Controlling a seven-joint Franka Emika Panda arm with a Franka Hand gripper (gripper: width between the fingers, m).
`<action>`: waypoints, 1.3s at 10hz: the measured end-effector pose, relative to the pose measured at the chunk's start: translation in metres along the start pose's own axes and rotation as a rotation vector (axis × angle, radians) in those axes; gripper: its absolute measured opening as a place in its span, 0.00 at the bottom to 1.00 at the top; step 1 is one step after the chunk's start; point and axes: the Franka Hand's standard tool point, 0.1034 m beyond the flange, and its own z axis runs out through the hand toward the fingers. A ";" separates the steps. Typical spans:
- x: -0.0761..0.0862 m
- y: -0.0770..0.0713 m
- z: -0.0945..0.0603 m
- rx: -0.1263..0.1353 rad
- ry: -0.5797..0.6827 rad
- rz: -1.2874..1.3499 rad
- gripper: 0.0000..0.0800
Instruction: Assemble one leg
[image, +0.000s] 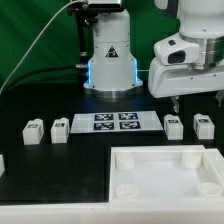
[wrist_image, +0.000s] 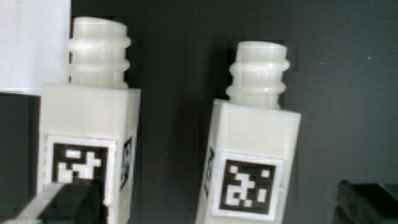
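Four small white legs with black-and-white tags lie on the black table. Two are at the exterior view's left (image: 34, 131) (image: 58, 129) and two at its right (image: 174, 126) (image: 203, 125). My gripper (image: 176, 102) hangs just above the right pair, over the outer one. In the wrist view both right legs show with their ribbed pegs: one leg (wrist_image: 253, 140) lies between my open fingers, the other (wrist_image: 86, 130) is beside it, partly behind one dark fingertip (wrist_image: 63, 205). The gripper (wrist_image: 217, 203) is open and holds nothing.
The marker board (image: 112, 122) lies between the two pairs of legs. The large white square tray (image: 150, 157) with round corner sockets is in front. The robot base (image: 110, 60) stands behind the board.
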 end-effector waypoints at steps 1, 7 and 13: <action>0.000 0.000 0.000 0.000 0.000 0.000 0.81; -0.016 -0.005 -0.004 -0.039 -0.343 0.034 0.81; -0.005 -0.013 0.009 -0.043 -0.881 0.040 0.81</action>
